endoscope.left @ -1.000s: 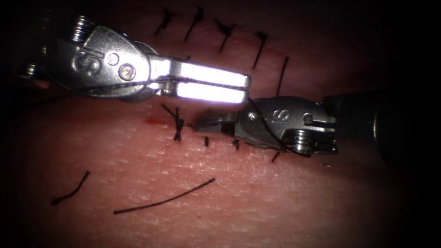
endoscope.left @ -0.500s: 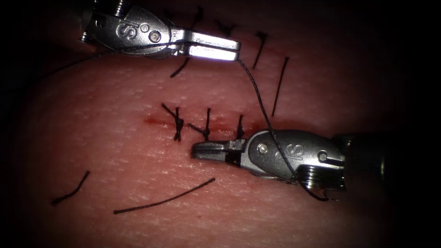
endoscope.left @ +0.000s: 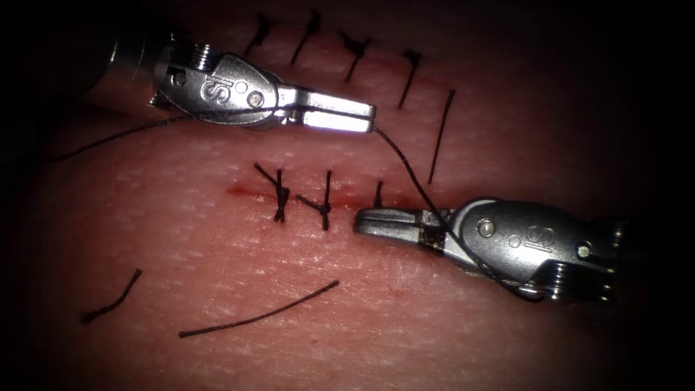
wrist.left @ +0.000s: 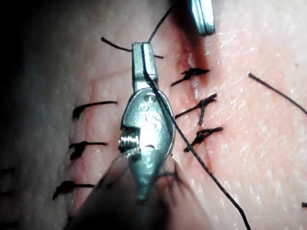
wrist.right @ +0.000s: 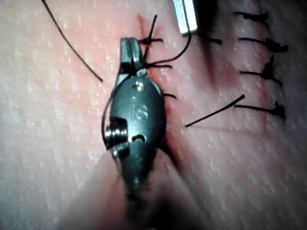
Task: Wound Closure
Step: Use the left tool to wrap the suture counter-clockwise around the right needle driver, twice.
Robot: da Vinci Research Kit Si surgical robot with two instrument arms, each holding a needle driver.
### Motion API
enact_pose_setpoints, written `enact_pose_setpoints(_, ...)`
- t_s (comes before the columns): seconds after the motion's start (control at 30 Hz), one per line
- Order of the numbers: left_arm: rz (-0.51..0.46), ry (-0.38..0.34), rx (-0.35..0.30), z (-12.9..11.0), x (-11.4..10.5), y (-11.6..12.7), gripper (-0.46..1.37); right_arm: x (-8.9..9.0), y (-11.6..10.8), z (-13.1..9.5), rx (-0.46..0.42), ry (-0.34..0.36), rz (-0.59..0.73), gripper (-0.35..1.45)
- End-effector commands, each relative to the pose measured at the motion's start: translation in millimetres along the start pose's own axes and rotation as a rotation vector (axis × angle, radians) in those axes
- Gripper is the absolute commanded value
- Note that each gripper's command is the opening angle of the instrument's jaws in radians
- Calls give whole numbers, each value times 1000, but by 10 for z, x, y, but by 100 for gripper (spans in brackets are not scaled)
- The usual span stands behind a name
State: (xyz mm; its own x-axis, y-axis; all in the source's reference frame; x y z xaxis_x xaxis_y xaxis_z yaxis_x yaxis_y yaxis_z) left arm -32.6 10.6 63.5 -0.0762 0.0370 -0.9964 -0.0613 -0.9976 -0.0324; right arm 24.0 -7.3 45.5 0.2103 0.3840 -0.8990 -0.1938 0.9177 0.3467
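The cut [endoscope.left: 246,192] is being seen across the middle of the tissue [endoscope.left: 362,340], and three stitches are being counted on it: a crossed one [endoscope.left: 279,194], a knotted one [endoscope.left: 326,200] and a short one [endoscope.left: 378,194] furthest right. To the left of the first stitch a short stretch of the cut is being left open, with red fluid [endoscope.left: 237,191] lying on it. The closure is therefore being judged as well advanced, with the third stitch probably the one in hand and the left end not yet closed.

The thread [endoscope.left: 405,168] is being held slack from the closed jaws of the left tool [endoscope.left: 365,119], above the cut, down to the right tool [endoscope.left: 365,219], where it is being carried around the wrist. A second length is being trailed off leftward from the left tool. The right tool's jaws are being kept together just beside the third stitch; whether anything is being pinched there cannot be told. Where the needle lies cannot be told either.

Further back, four finished stitches [endoscope.left: 355,54] are being counted in a row. Three cut ends [endoscope.left: 258,311] are being left loose on the tissue.
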Motion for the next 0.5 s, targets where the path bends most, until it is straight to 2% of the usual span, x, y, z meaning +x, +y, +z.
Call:
enact_pose_setpoints(0.03, -3, -5, 0, 1, -5, 3, -35, 3, -1, -1, -10, 22, 4, -35)
enact_pose_setpoints(0.23, -3, -12, 4, 10, -15, 19, -35, 16, 2, -4, -49, 94, 13, -35)
enact_pose_setpoints(0.33, -2, -11, 3, 10, -11, 24, -35, 19, 7, -6, -77, 123, 16, -35)
enact_pose_setpoints(0.5, 6, -21, 14, 12, 4, 46, -35, 28, 22, -9, -193, 145, 43, -35)
